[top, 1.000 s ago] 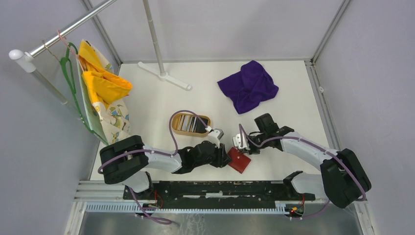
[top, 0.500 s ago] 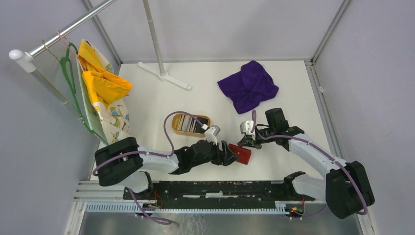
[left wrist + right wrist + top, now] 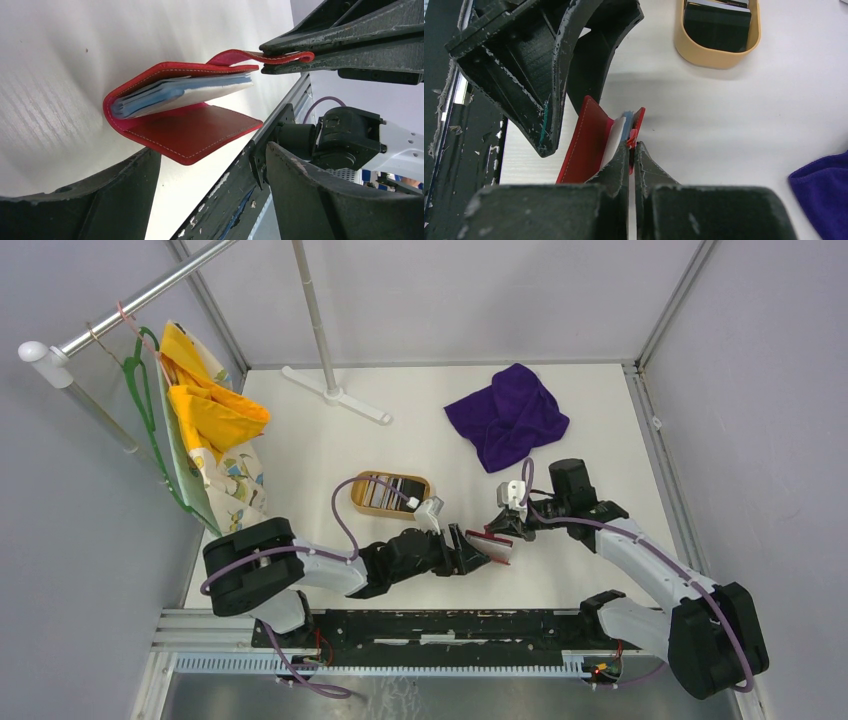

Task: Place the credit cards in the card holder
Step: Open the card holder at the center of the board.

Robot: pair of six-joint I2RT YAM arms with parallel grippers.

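One card holder (image 3: pixel 190 132) is hanging between two tools, just above the counter (image 3: pixel 400 440). It is showing as red leather-like material with pale stitching along its edges, folded in a V that is gaping toward the right tool (image 3: pixel 631 150). At least two thin layers, one white and one light blue (image 3: pixel 175 95), are lying tucked inside against the fold. The right tool is clamping its fingers together on the single snap tab (image 3: pixel 235 56), so the holder is dangling below and in front of it. The left tool (image 3: pixel 472 550) is standing with its two fingers (image 3: pixel 325 200) wide apart, one on each side of the holder and touching neither flap. Beyond the left tool, one oval tan tray (image 3: pixel 719 60) is holding a stack of dark and pale credit cards (image 3: pixel 390 490) standing on edge; their number is impossible to count, and any print on them is too small to read. One crumpled purple cloth (image 3: pixel 510 415) is lying well beyond the right tool.
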